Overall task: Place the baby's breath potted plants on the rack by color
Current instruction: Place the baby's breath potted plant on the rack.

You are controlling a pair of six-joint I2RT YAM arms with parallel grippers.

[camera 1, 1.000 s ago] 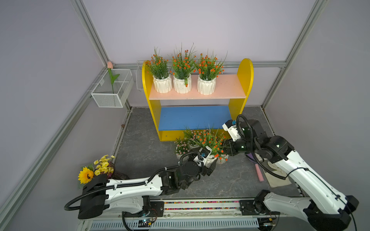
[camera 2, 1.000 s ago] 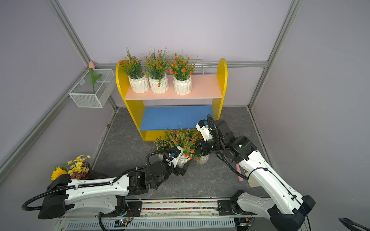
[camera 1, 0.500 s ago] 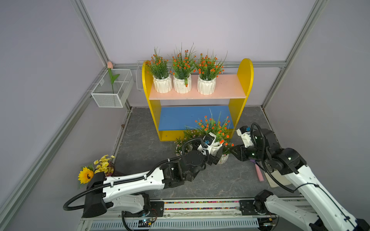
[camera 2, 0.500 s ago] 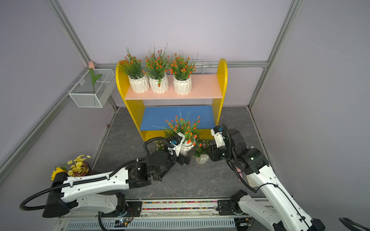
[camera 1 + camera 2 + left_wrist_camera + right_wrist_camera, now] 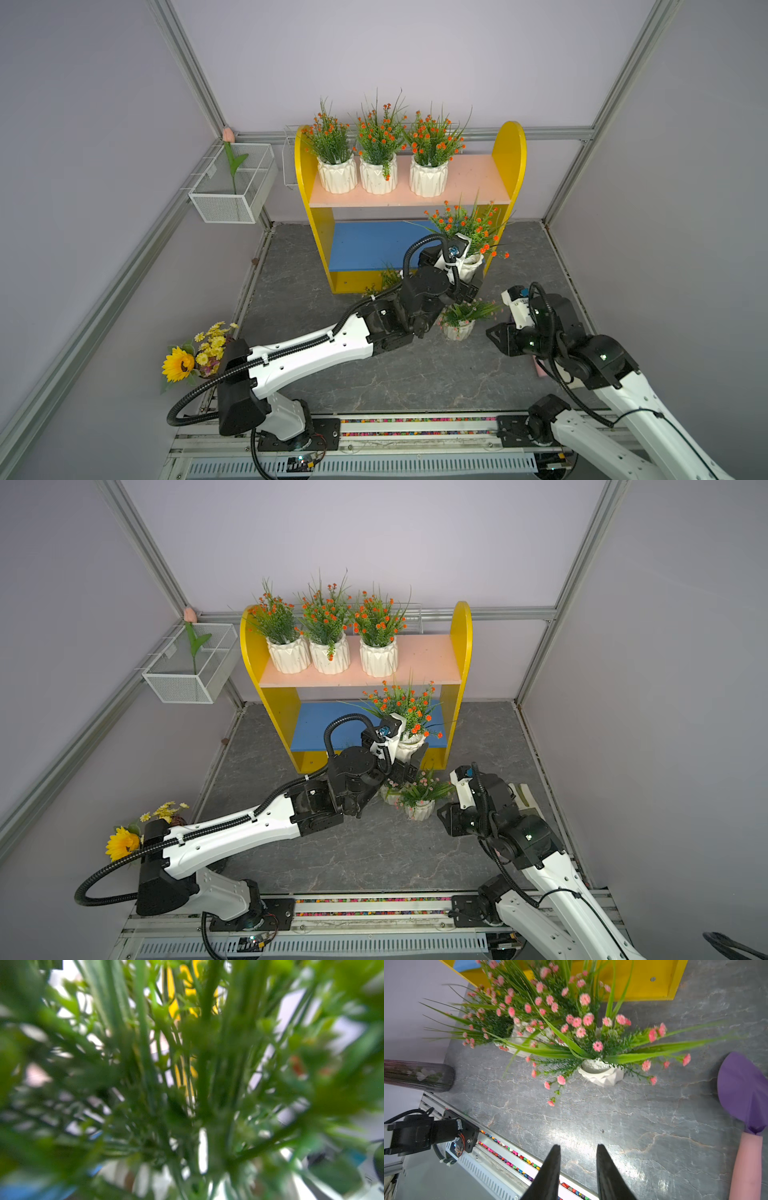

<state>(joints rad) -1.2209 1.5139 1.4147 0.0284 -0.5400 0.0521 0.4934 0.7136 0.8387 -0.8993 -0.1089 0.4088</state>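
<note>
My L gripper [image 5: 468,277] is clamped on the pot of an orange plant [image 5: 467,226], held off the floor [image 5: 415,374] in front of the rack [image 5: 510,158], right end. 3 more orange plants [image 5: 376,166] stand on its top board [image 5: 473,178], left to middle. R gripper [image 5: 578,1147] has nothing in it, fingers a bit apart, near the pink plants [image 5: 601,1073] on the floor by the rack's front edge.
</note>
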